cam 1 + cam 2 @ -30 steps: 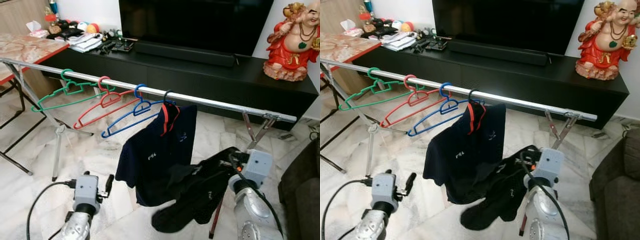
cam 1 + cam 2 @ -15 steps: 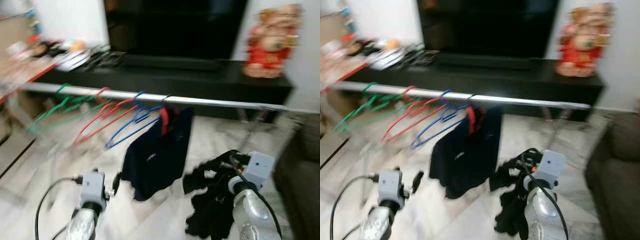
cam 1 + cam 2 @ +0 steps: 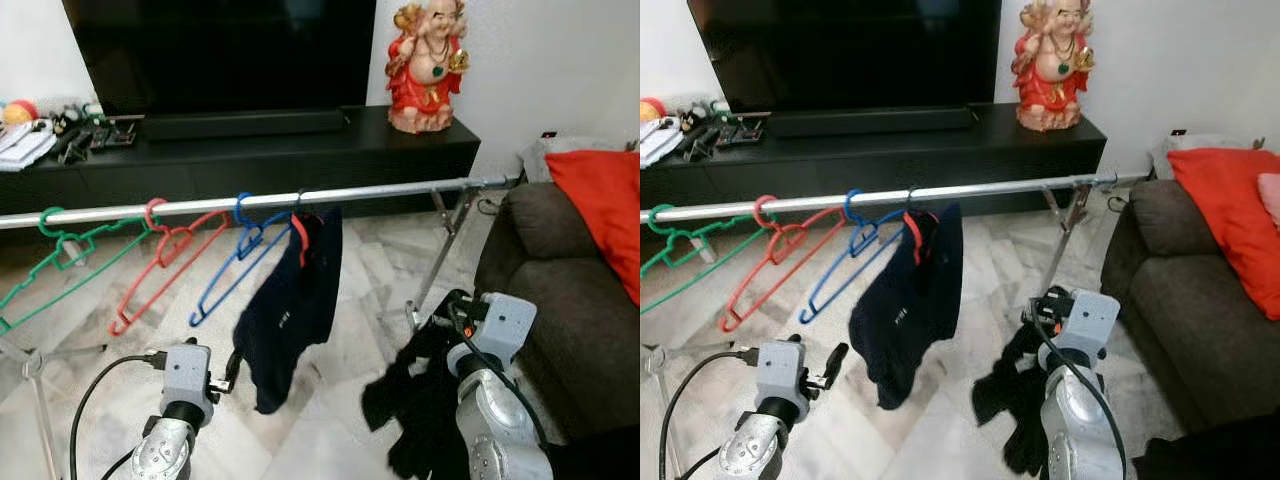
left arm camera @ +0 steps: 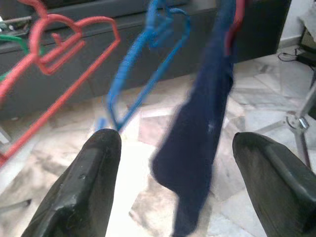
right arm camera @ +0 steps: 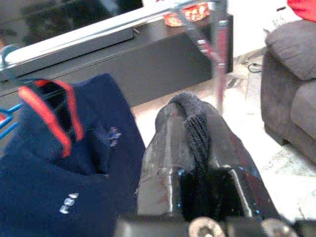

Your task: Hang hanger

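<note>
A silver rail runs across in front of me. On it hang a green hanger, a red hanger, a blue hanger and a navy shirt with a red collar. My right gripper is low, right of the shirt and below the rail, shut on a black garment that droops toward the floor. In the right wrist view the black fabric is pinched between the fingers. My left gripper is low, left of the shirt, open, its fingers holding nothing.
A black TV console with a TV and a red statue stands behind the rail. A grey sofa with a red cushion is close on the right. The rail's stand leg is by my right arm.
The whole view has swung to the right: the sofa has come in and the table at the left has gone out. Both grippers keep their states.
</note>
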### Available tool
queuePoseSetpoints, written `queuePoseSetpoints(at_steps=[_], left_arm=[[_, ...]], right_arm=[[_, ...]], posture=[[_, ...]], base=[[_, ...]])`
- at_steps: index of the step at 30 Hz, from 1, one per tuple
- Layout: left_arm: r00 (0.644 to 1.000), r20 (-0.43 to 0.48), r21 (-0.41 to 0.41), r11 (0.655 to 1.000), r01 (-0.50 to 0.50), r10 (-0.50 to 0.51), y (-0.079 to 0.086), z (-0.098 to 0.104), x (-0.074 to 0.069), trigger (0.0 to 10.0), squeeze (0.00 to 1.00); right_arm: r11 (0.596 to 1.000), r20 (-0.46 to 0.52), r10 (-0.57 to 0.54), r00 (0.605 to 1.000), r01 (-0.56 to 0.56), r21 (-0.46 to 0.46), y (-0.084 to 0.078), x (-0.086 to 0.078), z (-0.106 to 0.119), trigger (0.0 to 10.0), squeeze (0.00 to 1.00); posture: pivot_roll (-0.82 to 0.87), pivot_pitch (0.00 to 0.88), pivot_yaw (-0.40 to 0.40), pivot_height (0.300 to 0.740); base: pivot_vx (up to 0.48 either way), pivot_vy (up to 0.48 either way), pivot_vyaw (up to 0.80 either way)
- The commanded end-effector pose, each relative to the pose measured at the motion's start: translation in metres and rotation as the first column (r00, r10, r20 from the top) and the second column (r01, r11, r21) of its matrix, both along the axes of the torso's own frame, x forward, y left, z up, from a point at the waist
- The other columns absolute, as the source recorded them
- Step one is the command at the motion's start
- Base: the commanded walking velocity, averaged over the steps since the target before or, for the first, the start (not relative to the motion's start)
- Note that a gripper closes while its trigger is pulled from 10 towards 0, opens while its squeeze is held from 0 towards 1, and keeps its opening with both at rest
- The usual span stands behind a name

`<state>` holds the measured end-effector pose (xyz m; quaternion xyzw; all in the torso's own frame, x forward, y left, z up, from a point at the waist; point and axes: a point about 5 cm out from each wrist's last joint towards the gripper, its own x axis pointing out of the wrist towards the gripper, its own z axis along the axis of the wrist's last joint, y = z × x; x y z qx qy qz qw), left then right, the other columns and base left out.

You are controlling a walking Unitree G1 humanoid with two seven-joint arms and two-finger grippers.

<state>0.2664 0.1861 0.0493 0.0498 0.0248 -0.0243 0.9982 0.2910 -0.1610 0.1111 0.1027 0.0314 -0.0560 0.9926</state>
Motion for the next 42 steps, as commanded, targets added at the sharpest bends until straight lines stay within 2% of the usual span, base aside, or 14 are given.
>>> queuePoseSetpoints(at_steps=[1,17,23,30,37,42], left_arm=[[0.999,-0.016,0.011,1.000,-0.030,0.030,0.011,-0.001,-0.003,10.0,0.00],[0.999,-0.016,0.001,0.999,-0.044,0.044,0.013,0.003,-0.006,10.0,0.00],[1.000,-0.026,-0.014,1.000,-0.012,0.012,0.011,0.003,-0.005,10.0,0.00],[0.999,-0.023,-0.053,0.998,0.040,-0.041,0.007,0.007,-0.006,10.0,0.00],[0.999,-0.038,-0.039,0.999,0.035,-0.037,0.016,0.007,-0.008,10.0,0.00],[0.998,-0.039,-0.055,0.998,0.043,-0.045,0.013,0.007,-0.009,10.0,0.00]], right_arm=[[0.999,0.048,0.030,0.998,-0.031,0.011,0.010,0.005,0.011,10.0,0.00],[0.999,0.071,0.034,0.997,-0.034,-0.005,0.014,0.009,0.014,10.0,0.00],[1.000,0.051,0.027,0.998,-0.026,-0.006,0.013,0.009,0.012,10.0,0.00],[1.000,0.031,0.003,1.000,-0.002,-0.026,0.008,0.009,0.008,10.0,0.00],[0.999,0.023,-0.006,1.000,0.007,-0.034,0.004,0.009,0.007,10.0,0.00],[0.999,0.019,-0.012,1.000,0.013,-0.037,0.003,0.009,0.006,10.0,0.00]], posture=[[0.01,0.067,0.011,0.740],[0.02,0.081,0.006,0.740],[0.02,0.092,0.004,0.740],[0.02,0.105,-0.005,0.740],[0.03,0.120,-0.010,0.740],[0.02,0.125,-0.010,0.740]], base=[[0.000,0.480,0.00],[0.000,0.480,0.00],[0.000,0.457,-0.07],[0.000,0.000,-0.78],[0.000,0.000,-0.78],[0.000,0.000,-0.77]])
